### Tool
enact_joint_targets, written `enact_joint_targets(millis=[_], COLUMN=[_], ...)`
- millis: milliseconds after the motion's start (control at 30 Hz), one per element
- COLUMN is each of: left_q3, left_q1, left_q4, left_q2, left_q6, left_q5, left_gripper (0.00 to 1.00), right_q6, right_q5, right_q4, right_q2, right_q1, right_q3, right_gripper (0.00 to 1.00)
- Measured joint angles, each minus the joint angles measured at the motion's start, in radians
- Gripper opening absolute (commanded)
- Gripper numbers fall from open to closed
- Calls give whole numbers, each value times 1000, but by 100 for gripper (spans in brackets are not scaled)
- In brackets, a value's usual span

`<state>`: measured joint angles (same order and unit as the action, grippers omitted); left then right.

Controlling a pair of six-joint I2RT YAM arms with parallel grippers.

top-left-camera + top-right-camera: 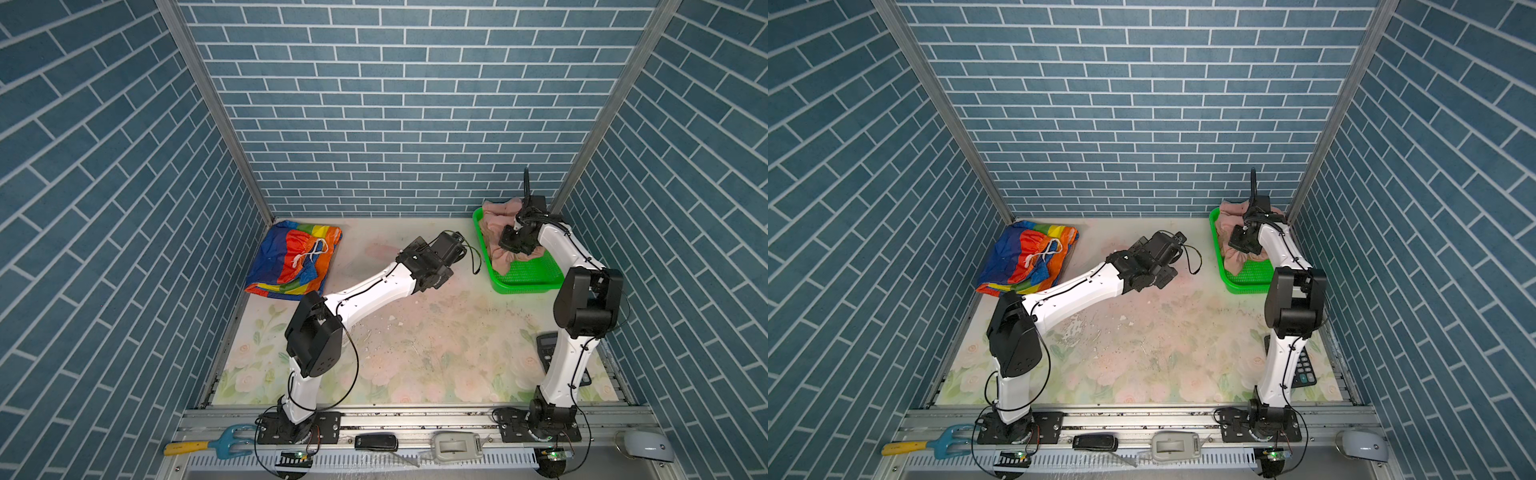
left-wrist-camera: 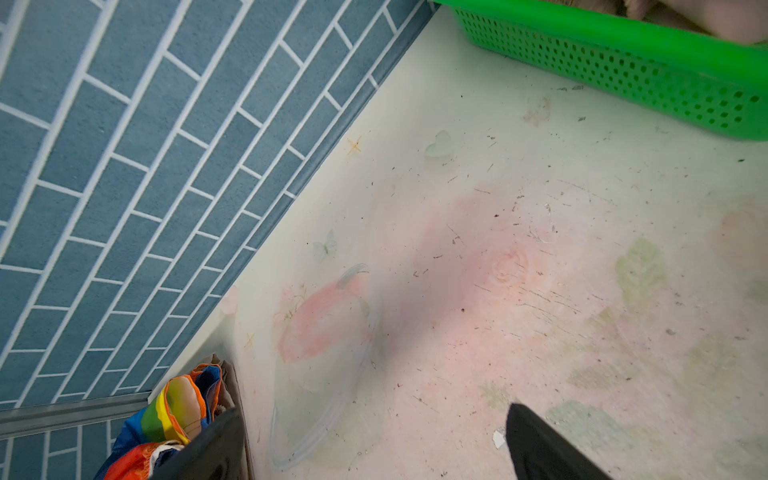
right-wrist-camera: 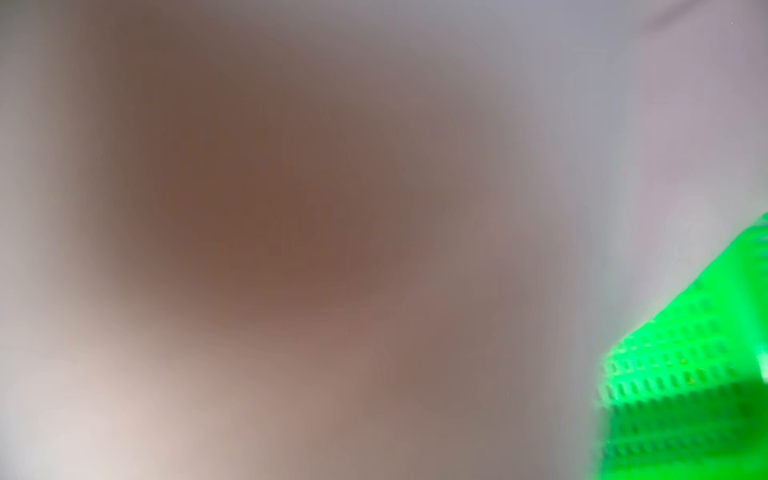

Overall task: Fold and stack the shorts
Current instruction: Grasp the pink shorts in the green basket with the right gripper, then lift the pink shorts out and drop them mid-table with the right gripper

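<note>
While the rainbow shorts (image 1: pixel 291 257) lie folded in the far left corner of the table (image 1: pixel 415 332), the job looks roughly two-thirds done. An edge of what I take for the tan shorts (image 2: pixel 227 384) peeks out from under them in the left wrist view. That pair would then be folded and at the bottom, though too little shows to be sure.

The pink shorts (image 1: pixel 496 226) are the pair left. They sit crumpled in the basket (image 1: pixel 523 286) in the far right corner, well apart from the rainbow shorts. The right gripper (image 1: pixel 509 245) is sunk into that heap, its fingertips hidden by cloth in both top views. Its wrist view is a pinkish-brown blur, with cloth up against the lens. Its fingers are pressed together, and by the look of it they pinch a fold of the pink shorts.

The left gripper (image 2: pixel 374 409) hovers over bare table between the two corners, fingers (image 2: pixel 548 444) spread wide, holding nothing.

What remains is to lift the pink shorts out, spread and fold them, then set them on the rainbow shorts.
</note>
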<state>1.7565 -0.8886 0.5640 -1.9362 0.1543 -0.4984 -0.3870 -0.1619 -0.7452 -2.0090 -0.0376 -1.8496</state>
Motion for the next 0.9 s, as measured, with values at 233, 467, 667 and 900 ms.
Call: enact_joint_targets(millis=[233, 467, 667, 900], left_q3=[3, -158, -397, -560], left_q1=[24, 125, 298, 389], left_q4=[16, -40, -80, -86], left_q2=[137, 452, 726, 800], left_q6=[-107, -232, -366, -435], left_q5=[27, 33, 94, 188], left_gripper=[100, 100, 99, 100], right_q6=[28, 33, 11, -41], right_q5=[-3, -217, -253, -231], right_q4=[-120, -81, 43, 145], right_q2=[87, 241, 358, 132], right_q1=[-160, -432, -388, -373], right_q3=[-437, -609, -268, 150], right_gripper=[0, 0, 40, 78])
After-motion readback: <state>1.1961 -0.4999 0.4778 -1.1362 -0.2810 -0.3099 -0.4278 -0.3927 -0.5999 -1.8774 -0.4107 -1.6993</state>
